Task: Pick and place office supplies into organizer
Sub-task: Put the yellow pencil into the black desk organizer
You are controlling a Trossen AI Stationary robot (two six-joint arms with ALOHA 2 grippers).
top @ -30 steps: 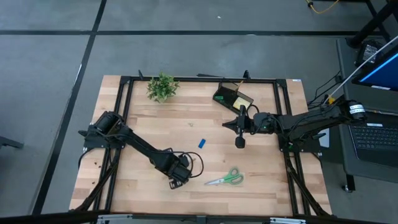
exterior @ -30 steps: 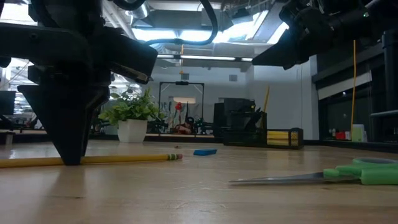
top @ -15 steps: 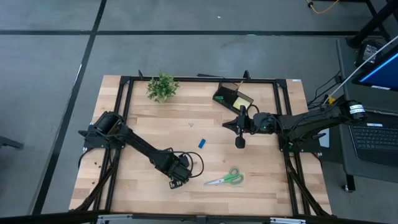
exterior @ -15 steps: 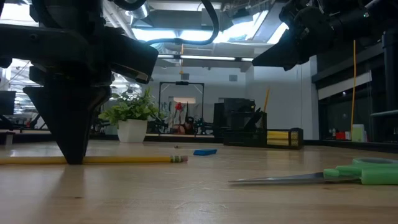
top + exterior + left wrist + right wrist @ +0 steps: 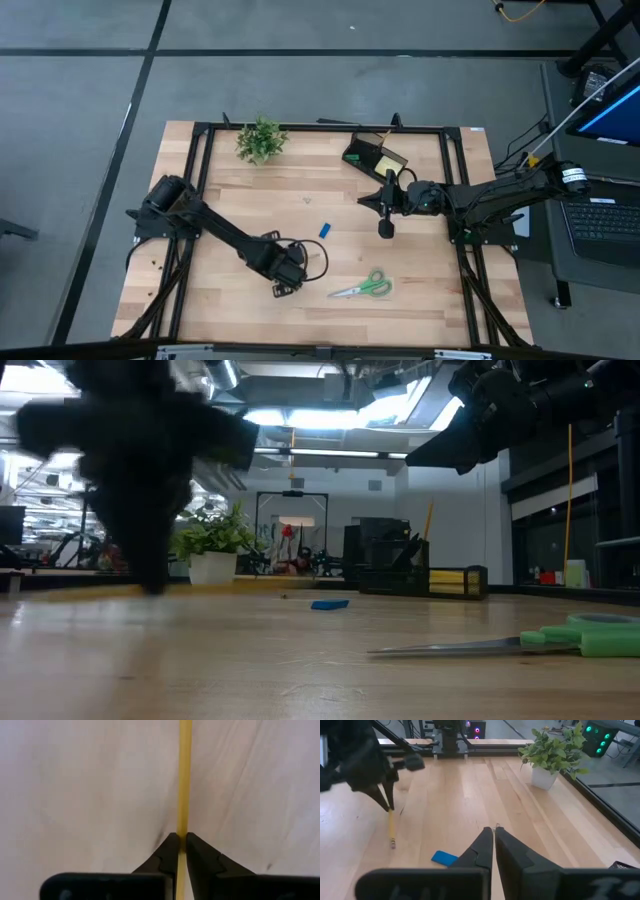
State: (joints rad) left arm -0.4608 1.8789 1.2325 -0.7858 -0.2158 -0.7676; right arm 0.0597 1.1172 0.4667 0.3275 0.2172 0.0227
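Left gripper [image 5: 181, 845] has its fingers pinched tight on a yellow pencil [image 5: 185, 775], clamped across the shaft so the length runs straight out ahead of the jaws. From above that gripper [image 5: 283, 287] sits around seven o'clock on the table [image 5: 420, 300], low over the wood. In the right wrist view the pencil [image 5: 391, 827] is about level in those fingers, close above the boards, so it looks to be just coming up off the surface. A grip near the middle leaves one end free to drop into an upright slot, I'd judge.

Right gripper [image 5: 493, 836] waits near three o'clock, fingers drawn together on nothing, hovering clear of the wood; from above it [image 5: 386, 228] sits just short of the organizer [image 5: 372, 155], which stands near one o'clock by the far rail.

Still out: the blue eraser [image 5: 325, 230] near the centre, and the green-handled scissors [image 5: 364, 287] at about five o'clock, lying flat. The potted plant [image 5: 261, 139] at eleven o'clock is no part of this
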